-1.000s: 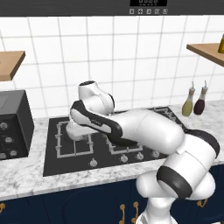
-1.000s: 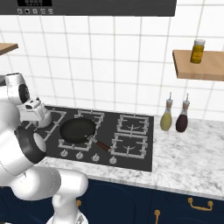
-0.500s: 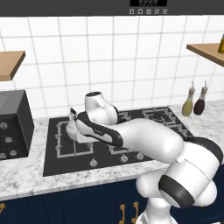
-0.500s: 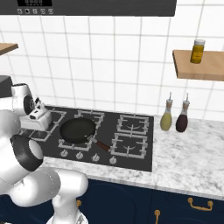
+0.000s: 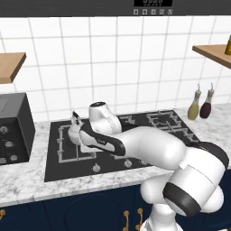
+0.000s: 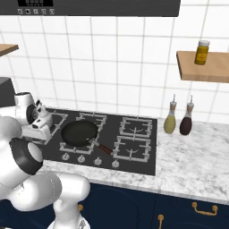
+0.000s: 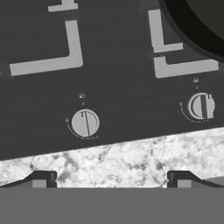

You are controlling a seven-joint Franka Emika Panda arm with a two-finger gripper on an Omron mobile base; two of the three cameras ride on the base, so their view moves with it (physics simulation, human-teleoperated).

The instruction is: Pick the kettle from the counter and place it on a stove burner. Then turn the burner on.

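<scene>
My gripper (image 7: 111,181) is open, its two dark fingertips wide apart with nothing between them. It hangs over the front left of the black cooktop, above the marbled counter (image 7: 109,162) edge. Just beyond it are two round silver knobs (image 7: 85,123) (image 7: 201,106). From the left base the gripper (image 5: 73,131) sits over the left square grate (image 5: 67,153); from the right base the gripper (image 6: 39,129) is left of the black frying pan (image 6: 79,133). Pale grate bars (image 7: 48,61) and the pan's rim (image 7: 197,22) lie further ahead. The kettle is partly hidden; my arm covers much of the stove.
A black appliance (image 5: 13,131) stands on the counter left of the stove. Two bottles (image 6: 170,120) (image 6: 185,123) stand to the right of the cooktop by the wall. Wooden shelves (image 6: 205,67) hang on both sides, one carrying a jar (image 6: 202,52).
The arm has swung down and slightly right across the stove, carrying the hand toward the front left corner of the cooktop. The pan and bottles have not moved.
</scene>
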